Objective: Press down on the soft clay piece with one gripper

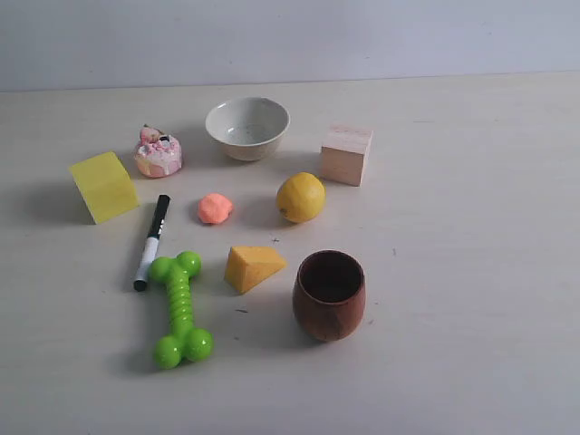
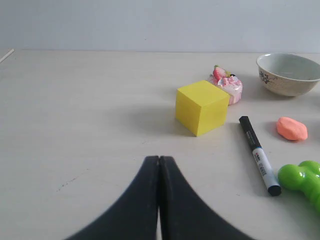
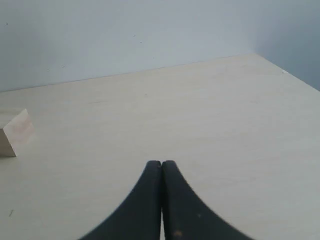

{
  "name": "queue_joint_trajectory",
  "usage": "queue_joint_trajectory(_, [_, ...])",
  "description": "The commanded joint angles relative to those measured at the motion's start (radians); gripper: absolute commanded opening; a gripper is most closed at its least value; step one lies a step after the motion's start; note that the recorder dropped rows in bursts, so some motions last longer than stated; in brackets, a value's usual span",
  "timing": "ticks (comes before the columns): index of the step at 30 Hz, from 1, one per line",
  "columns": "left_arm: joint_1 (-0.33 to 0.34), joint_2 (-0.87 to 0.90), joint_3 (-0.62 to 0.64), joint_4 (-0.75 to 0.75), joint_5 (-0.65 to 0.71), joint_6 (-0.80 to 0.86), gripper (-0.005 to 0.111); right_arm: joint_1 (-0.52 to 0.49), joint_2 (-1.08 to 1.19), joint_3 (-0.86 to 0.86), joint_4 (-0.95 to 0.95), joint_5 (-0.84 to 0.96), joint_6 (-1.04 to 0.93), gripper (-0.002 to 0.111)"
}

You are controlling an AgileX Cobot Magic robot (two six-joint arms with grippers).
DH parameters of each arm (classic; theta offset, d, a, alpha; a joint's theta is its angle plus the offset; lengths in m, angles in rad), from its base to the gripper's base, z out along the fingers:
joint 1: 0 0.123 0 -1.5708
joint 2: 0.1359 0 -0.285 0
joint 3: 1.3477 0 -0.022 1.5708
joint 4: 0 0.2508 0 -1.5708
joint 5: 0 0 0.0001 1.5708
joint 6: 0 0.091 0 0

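The soft clay piece [image 1: 215, 208] lies mid-table between a marker [image 1: 152, 240] and a lemon [image 1: 301, 197], apart from both, while the left gripper [image 2: 159, 161] and the right gripper [image 3: 161, 164] have jaws pressed together, holding nothing.

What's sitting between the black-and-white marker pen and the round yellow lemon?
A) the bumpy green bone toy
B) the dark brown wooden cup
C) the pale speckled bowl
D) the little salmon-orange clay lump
D: in the exterior view the little salmon-orange clay lump lies between the black-and-white marker pen and the round yellow lemon, touching neither.
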Motion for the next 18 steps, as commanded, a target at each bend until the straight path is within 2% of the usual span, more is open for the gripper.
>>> queue_joint_trajectory(1, [-0.005, -0.002, -0.003, -0.003, -0.011, 0.000, 0.000, -0.007, -0.007, 0.005, 0.003, -0.007, -0.005, 0.000])
queue_joint_trajectory(14, [-0.005, -0.002, -0.003, -0.003, -0.011, 0.000, 0.000, -0.007, -0.007, 0.005, -0.051, -0.020, -0.007, 0.000])
queue_joint_trajectory(18, [-0.005, -0.002, -0.003, -0.003, -0.011, 0.000, 0.000, -0.007, -0.007, 0.005, -0.053, -0.155, -0.007, 0.000])
